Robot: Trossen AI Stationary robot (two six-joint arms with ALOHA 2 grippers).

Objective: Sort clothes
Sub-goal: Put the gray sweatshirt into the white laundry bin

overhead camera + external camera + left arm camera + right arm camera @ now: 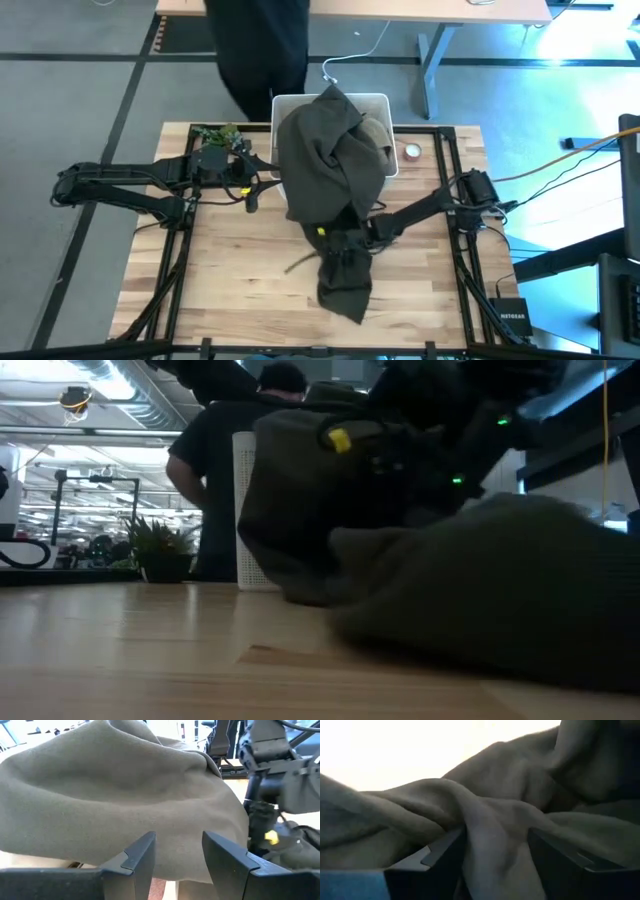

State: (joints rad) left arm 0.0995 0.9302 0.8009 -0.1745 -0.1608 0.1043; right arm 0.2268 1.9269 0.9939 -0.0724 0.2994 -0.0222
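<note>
White bin [378,102] at the tabletop's far edge: dark olive garment [330,160] draped over it, trailing onto the table. Right gripper [495,855]: fingers still apart, closing on that garment. Left gripper [177,857]: fingers apart, empty, beside the bin.

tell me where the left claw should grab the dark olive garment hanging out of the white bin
Probably the draped fold facing the left claw, approached level from the left. The dark olive garment spills over the white bin there, and the right claw is closing on its lower bunched part.

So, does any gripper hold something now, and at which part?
The right gripper is only closing on a bunched fold of the dark olive garment, between bin and table. The left gripper holds nothing.
</note>
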